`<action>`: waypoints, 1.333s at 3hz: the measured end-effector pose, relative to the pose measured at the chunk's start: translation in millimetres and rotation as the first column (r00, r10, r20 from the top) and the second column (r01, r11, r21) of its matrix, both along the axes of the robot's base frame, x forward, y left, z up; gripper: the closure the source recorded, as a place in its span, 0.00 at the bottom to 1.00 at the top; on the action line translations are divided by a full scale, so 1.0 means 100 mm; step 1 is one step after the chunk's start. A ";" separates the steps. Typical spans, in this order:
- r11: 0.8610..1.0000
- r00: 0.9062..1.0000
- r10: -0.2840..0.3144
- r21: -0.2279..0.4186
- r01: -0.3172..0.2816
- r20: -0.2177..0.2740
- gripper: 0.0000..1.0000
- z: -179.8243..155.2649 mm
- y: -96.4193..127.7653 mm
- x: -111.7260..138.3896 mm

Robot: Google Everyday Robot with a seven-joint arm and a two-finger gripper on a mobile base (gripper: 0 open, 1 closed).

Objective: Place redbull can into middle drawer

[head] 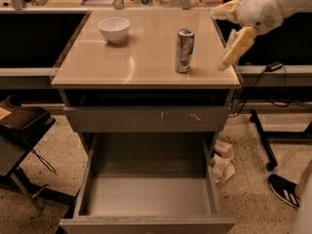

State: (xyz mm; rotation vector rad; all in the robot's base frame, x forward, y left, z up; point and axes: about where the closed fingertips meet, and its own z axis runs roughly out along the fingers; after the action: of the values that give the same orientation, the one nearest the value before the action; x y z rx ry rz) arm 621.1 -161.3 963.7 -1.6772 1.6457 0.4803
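Note:
The redbull can (184,50), slim and silver-blue, stands upright on the beige cabinet top (141,62), right of centre. My gripper (218,39) hangs at the cabinet's right edge, just right of the can and apart from it. Its pale yellowish fingers (236,47) are spread, with nothing between them. The middle drawer (146,195) is pulled out wide below, and its grey floor is bare. Above it sits the shut drawer front with whitish scratch marks (146,118).
A white bowl (114,29) stands at the back left of the top. A dark chair (19,130) is at the left. Crumpled paper (223,162), a black stand leg (263,140) and a person's shoe (285,189) lie on the floor at the right.

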 end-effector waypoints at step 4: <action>0.984 0.996 -0.075 0.162 0.067 0.045 0.00 -0.05 0.09 0.94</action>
State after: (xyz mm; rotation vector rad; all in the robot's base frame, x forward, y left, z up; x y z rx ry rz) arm 714.6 -152.4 959.1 -1.4957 1.5806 0.5164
